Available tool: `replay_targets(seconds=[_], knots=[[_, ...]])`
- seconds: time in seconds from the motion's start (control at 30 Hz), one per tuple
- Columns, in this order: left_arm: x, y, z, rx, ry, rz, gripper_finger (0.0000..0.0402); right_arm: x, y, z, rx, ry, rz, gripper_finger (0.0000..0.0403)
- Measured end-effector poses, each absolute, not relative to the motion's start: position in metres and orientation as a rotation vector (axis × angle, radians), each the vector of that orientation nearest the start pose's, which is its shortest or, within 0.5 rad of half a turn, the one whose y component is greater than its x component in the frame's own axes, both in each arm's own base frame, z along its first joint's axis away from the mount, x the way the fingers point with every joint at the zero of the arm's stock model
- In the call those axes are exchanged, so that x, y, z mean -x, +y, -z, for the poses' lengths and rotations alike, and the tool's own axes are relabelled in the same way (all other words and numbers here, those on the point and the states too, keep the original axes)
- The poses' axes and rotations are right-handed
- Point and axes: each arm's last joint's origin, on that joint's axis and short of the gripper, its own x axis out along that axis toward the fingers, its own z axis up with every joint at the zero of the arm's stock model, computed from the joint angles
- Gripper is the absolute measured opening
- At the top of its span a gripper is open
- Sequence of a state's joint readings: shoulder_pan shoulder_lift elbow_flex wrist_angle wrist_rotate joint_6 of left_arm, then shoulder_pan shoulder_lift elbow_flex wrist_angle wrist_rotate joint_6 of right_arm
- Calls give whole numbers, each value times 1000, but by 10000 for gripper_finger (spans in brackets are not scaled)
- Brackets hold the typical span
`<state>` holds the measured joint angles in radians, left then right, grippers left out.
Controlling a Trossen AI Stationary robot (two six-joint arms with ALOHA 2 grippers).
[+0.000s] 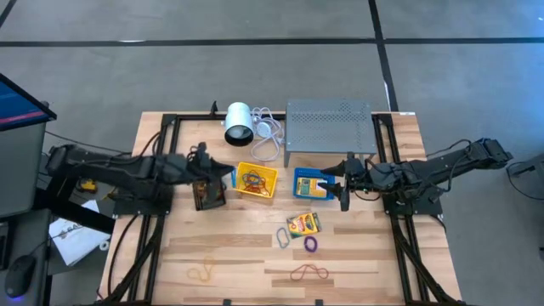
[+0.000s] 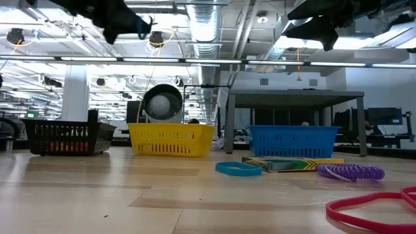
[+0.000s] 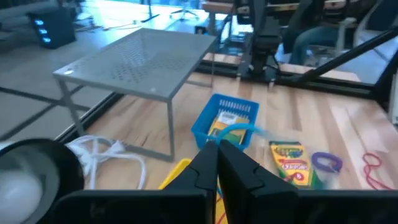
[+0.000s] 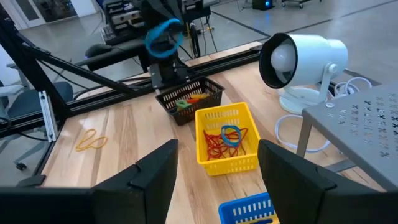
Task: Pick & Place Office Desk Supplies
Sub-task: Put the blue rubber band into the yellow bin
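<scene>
High view first: our left gripper (image 1: 228, 172) hangs just short of the yellow tray (image 1: 257, 179). Left wrist view: fingers pinched shut on a blue band (image 3: 239, 129), likely bound for that tray. Right wrist view: our right gripper (image 4: 214, 163) gapes empty above the blue tray (image 4: 249, 208).

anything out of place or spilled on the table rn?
Nothing spilled or damaged. Loose supplies lie on the bare wood outside the trays: a crayon box, a blue ring, a purple ring, a red band and a yellow band. The left gripper holds a blue band in the air at the left edge of the yellow tray.
</scene>
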<state>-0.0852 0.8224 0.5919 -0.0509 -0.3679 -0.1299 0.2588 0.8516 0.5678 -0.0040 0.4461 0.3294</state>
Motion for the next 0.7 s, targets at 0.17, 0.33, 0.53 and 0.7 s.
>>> replay_targets(seconds=[0.17, 0.33, 0.53, 0.7], knots=[[-194, 19, -265, 109, 303, -281, 0, -185, 36, -264, -227, 239, 228, 217], [-210, 40, -252, 188, 339, -232, 0, -185, 36, -264, -227, 239, 227, 217], [-234, 53, -232, 219, 353, -174, 0, -185, 36, -264, -228, 240, 227, 217], [-243, 65, -209, 245, 455, -215, 0, -184, 37, -263, -224, 252, 226, 217]])
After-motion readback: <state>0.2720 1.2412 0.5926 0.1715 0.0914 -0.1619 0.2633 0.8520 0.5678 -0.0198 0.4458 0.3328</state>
